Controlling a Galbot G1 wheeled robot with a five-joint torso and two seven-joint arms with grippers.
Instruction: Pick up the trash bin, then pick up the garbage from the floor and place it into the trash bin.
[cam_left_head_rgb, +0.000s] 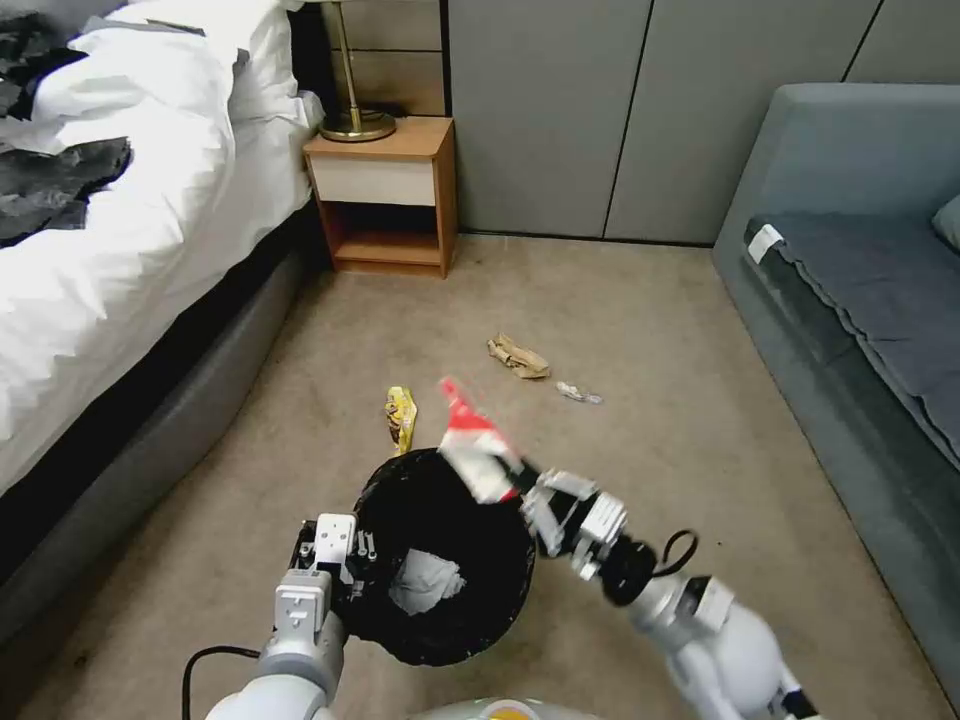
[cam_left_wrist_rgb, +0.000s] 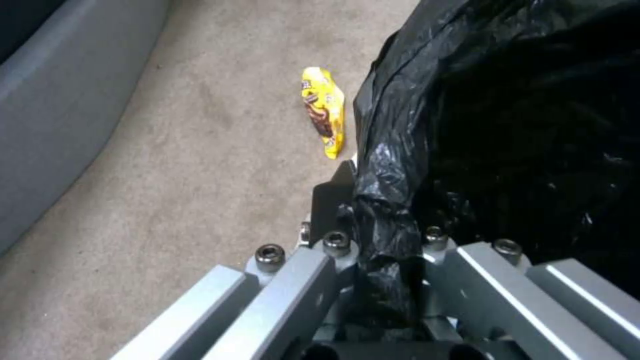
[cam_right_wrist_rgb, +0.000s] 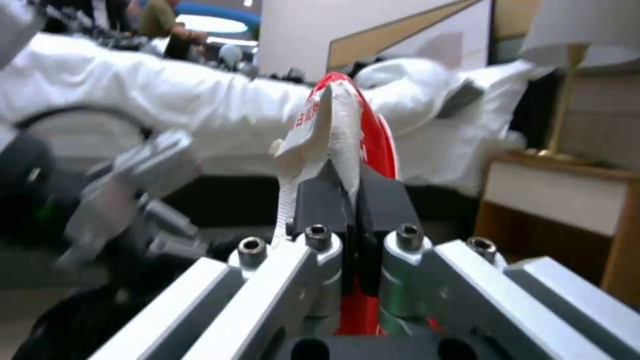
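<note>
Red-white wrapper (cam_left_head_rgb: 472, 448), black-lined trash bin (cam_left_head_rgb: 470, 610), yellow wrapper (cam_left_head_rgb: 400, 416), beige carpet (cam_left_head_rgb: 650, 330).

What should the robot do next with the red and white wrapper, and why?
Probably open the right gripper and let go. It pinches the red-white wrapper right above the far rim of the trash bin, which the left gripper holds by its left edge, so the wrapper should fall in.

The trash bin (cam_left_head_rgb: 445, 560), black-lined, holds white tissue (cam_left_head_rgb: 425, 585). A red-white wrapper (cam_left_head_rgb: 475, 445) hangs tilted over its 1 o'clock rim. On the floor: yellow wrapper (cam_left_head_rgb: 400, 417) at 11 o'clock, crumpled brown paper (cam_left_head_rgb: 518, 357) and foil wrapper (cam_left_head_rgb: 579, 393) at 1 o'clock.
</note>
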